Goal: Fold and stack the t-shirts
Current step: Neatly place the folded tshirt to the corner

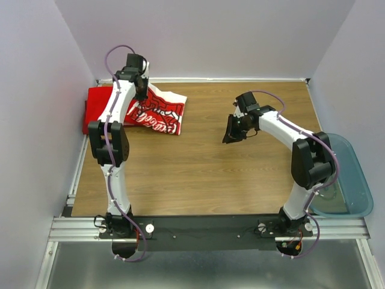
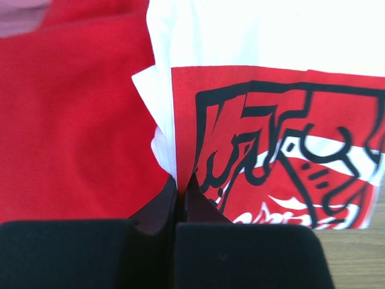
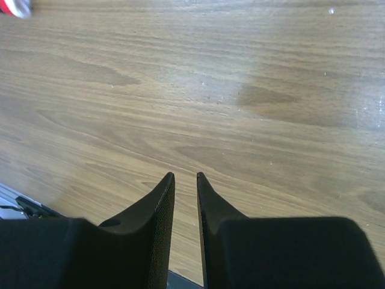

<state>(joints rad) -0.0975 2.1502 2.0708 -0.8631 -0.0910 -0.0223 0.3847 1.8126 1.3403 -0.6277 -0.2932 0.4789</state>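
Observation:
A plain red t-shirt (image 1: 98, 107) lies folded at the table's back left corner. The white t-shirt (image 1: 161, 114) with a red-and-white Coca-Cola print is held up partly over its right side, folded. My left gripper (image 1: 142, 86) is above their far edge. In the left wrist view its jaws (image 2: 181, 178) are shut on a folded white edge of the printed t-shirt (image 2: 271, 138), with the red t-shirt (image 2: 78, 126) to the left. My right gripper (image 1: 232, 133) hovers over bare wood mid-table. Its fingers (image 3: 185, 175) stand slightly open with nothing between them.
A translucent blue-tinted plastic tub (image 1: 352, 180) sits off the table's right edge beside the right arm's base. Purple walls close in the back and both sides. Wooden table (image 1: 198, 174) spans between the two arms.

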